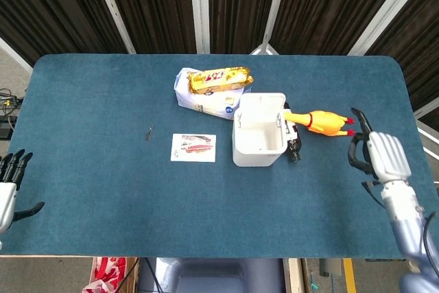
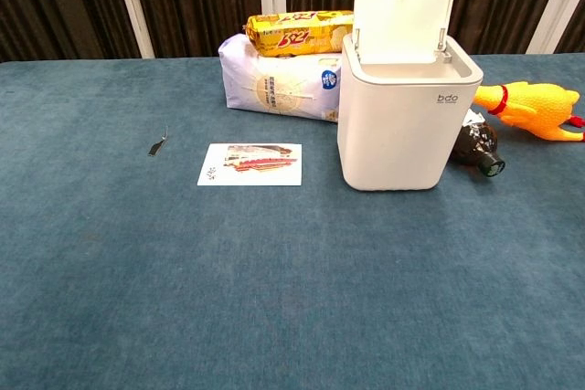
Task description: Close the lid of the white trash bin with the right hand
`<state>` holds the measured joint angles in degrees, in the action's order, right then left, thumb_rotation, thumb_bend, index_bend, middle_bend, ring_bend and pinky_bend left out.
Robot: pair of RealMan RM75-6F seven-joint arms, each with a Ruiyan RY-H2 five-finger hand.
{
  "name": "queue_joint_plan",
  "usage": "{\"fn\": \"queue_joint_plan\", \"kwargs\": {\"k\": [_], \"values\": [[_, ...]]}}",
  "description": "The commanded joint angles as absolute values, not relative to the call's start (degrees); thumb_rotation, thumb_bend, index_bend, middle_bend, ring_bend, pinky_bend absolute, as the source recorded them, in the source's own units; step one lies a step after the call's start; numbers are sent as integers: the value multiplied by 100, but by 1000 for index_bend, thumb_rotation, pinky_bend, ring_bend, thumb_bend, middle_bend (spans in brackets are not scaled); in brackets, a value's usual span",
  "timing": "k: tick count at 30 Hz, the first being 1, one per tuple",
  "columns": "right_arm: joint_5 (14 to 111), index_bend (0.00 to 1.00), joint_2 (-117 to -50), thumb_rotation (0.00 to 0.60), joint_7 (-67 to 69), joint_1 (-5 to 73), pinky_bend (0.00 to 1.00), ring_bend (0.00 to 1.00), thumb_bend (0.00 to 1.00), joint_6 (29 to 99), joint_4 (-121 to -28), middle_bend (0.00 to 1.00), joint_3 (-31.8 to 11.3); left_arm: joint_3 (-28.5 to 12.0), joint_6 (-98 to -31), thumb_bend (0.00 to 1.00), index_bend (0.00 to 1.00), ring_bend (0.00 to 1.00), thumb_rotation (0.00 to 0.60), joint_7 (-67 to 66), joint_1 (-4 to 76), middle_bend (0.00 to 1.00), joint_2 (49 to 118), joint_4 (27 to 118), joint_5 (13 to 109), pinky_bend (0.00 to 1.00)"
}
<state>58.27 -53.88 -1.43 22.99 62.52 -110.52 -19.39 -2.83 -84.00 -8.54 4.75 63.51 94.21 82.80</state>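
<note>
The white trash bin (image 1: 258, 141) (image 2: 406, 125) stands near the table's middle. Its lid (image 2: 405, 9) is raised upright at the back edge, so the bin stays uncovered. My right hand (image 1: 379, 156) hovers over the table's right side, well to the right of the bin, holding nothing, with its index finger extended and the other fingers folded under. My left hand (image 1: 8, 183) hovers at the table's front left corner, fingers spread and empty. Neither hand shows in the chest view.
A yellow rubber chicken (image 1: 326, 122) and a dark bottle (image 1: 293, 143) lie just right of the bin. A white bag (image 1: 206, 101) topped by a yellow biscuit pack (image 1: 219, 79) sits behind-left. A card (image 1: 193, 147) lies left of the bin.
</note>
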Motion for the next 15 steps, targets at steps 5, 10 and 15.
{"fn": "queue_joint_plan", "kwargs": {"k": [5, 10, 15], "values": [[4433, 0, -5210, 600, -566, 3361, 829, 844, 715, 5339, -11037, 705, -2425, -309, -8267, 0, 0, 0, 600, -834, 526, 0, 6330, 9450, 8158, 0], [3710, 0, -5268, 600, -773, 3889, 829, 844, 714, 4971, -10940, 706, -2462, -327, -8123, 0, 0, 0, 600, -815, 575, 0, 6312, 9460, 8035, 0], [3018, 0, -5466, 600, -1007, 4426, 829, 844, 715, 4764, -10710, 706, -2404, -325, -8074, 0, 0, 0, 600, -789, 593, 0, 6281, 9485, 8002, 0]]}}
